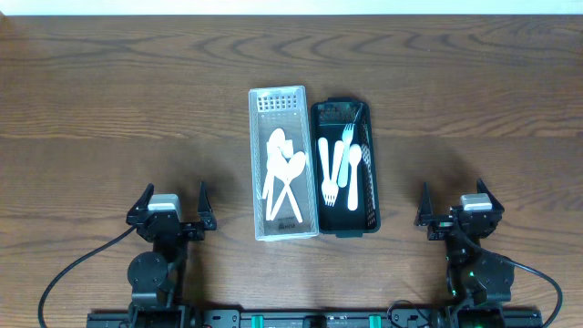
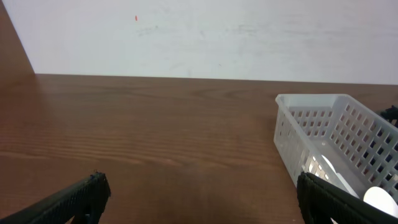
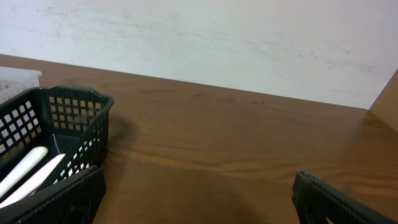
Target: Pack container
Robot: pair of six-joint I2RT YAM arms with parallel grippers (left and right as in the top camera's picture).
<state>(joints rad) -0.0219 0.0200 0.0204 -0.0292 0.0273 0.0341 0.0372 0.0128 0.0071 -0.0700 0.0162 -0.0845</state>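
While no piece of cutlery lies loose on the table (image 1: 109, 109), I enter the packing as apparently complete, or nearly so, as far as the overhead view shows; I cannot tell whether anything further is meant to go in. Item one: white basket (image 1: 279, 100), long, at the table's centre, holding several white spoons (image 1: 284, 173) crossed over one another. Item two: black basket (image 1: 337, 111), touching the white one along its right side, holding white forks (image 1: 326, 171) and one spoon (image 1: 353, 182) laid lengthwise. Item three: my left gripper (image 1: 175, 199), low at the near edge, well apart from the white basket and to its left, fingers spread wide, nothing between them. Item four: my right gripper (image 1: 454, 197), mirrored at the near edge, to the right of the black basket and apart from it, fingers likewise spread and empty. Both arms sit folded back and level, each wrist camera looking across the wood past a basket corner.
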